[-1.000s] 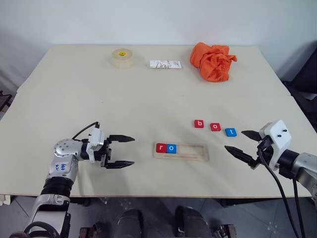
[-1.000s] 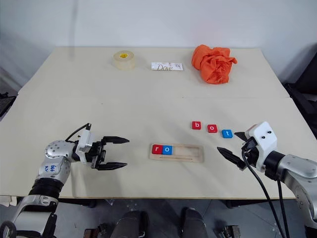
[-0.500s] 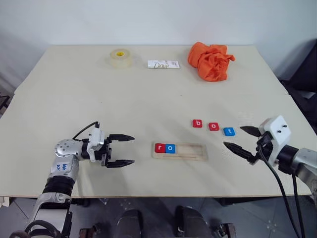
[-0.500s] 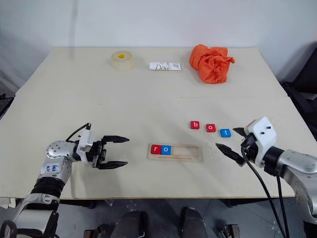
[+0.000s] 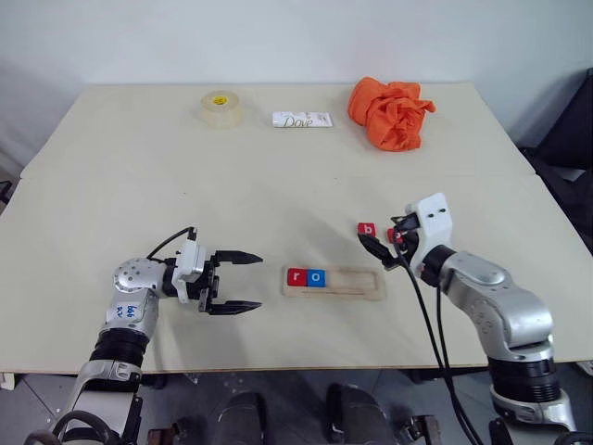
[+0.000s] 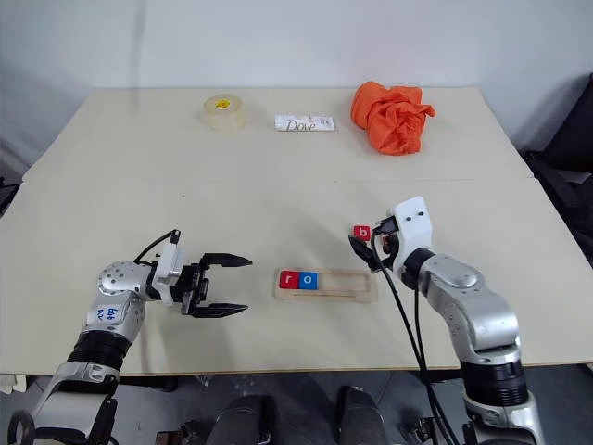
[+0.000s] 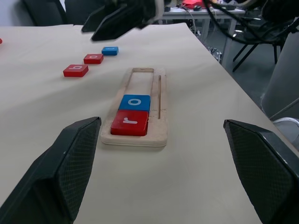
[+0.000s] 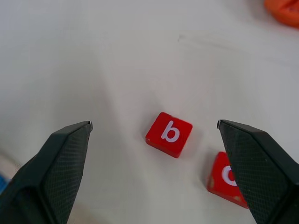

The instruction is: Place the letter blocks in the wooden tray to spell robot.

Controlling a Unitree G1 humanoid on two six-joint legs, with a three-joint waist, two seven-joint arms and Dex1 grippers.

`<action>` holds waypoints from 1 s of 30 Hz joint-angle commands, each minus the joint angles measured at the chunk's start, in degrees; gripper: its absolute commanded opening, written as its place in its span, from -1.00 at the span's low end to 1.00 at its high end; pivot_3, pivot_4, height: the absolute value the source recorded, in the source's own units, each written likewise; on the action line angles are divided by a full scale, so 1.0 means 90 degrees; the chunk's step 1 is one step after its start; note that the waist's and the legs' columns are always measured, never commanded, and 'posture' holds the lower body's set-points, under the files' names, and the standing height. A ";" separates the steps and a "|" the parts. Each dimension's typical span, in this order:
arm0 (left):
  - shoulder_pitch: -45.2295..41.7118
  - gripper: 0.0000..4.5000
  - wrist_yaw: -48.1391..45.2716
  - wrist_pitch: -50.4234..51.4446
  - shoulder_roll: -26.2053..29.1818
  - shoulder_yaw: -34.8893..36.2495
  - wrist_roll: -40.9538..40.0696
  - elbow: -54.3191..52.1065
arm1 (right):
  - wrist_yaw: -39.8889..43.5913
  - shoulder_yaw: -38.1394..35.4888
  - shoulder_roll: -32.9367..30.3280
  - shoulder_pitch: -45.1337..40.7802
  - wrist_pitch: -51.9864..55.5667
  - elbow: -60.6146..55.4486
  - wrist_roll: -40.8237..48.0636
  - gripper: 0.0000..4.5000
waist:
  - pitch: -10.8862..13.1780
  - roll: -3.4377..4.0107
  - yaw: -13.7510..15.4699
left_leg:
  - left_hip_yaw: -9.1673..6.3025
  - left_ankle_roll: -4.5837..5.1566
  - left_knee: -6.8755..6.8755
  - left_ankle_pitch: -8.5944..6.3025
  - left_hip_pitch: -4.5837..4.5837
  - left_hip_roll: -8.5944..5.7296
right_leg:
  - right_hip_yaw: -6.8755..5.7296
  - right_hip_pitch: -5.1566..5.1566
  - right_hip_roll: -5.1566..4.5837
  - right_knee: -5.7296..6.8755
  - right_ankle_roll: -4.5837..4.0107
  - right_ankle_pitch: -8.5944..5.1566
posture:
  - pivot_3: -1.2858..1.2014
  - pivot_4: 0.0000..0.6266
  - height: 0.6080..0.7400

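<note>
The wooden tray (image 5: 357, 283) lies near the table's front, with a red "r" block (image 5: 296, 276) and a blue "o" block (image 5: 317, 277) in its left end. Behind it to the right lies a red "b" block (image 5: 367, 229). My right gripper (image 5: 387, 239) hovers open just over it, and the "b" (image 8: 168, 134) shows between its fingers with a red "o" block (image 8: 226, 179) beside it. A blue "t" block (image 7: 110, 50) lies past them in the row. My left gripper (image 5: 258, 281) stands open and empty, level, left of the tray.
At the table's back stand a roll of tape (image 5: 220, 106), a white Dove bar (image 5: 301, 120) and a crumpled orange cloth (image 5: 389, 113). The table's front edge runs close below the tray.
My right gripper has swung left and forward, from right of the blue "t" to over the red "b", still open. The left gripper has moved slightly right, toward the tray.
</note>
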 commanded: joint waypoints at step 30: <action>0.0366 0.98 -0.0131 0.0236 0.0077 0.0193 -0.0272 -0.0884 | -0.1522 0.0457 0.1867 -0.0856 -0.0356 0.1341 -0.1444 1.00 | 0.0000 0.0000 -0.0177 | 0.0001 0.0001 -0.0010 -0.0001 0.0000 0.0005 | 0.0000 -0.0002 0.0002 -0.0001 -0.0001 -0.0001 | 0.03 -0.52 1.00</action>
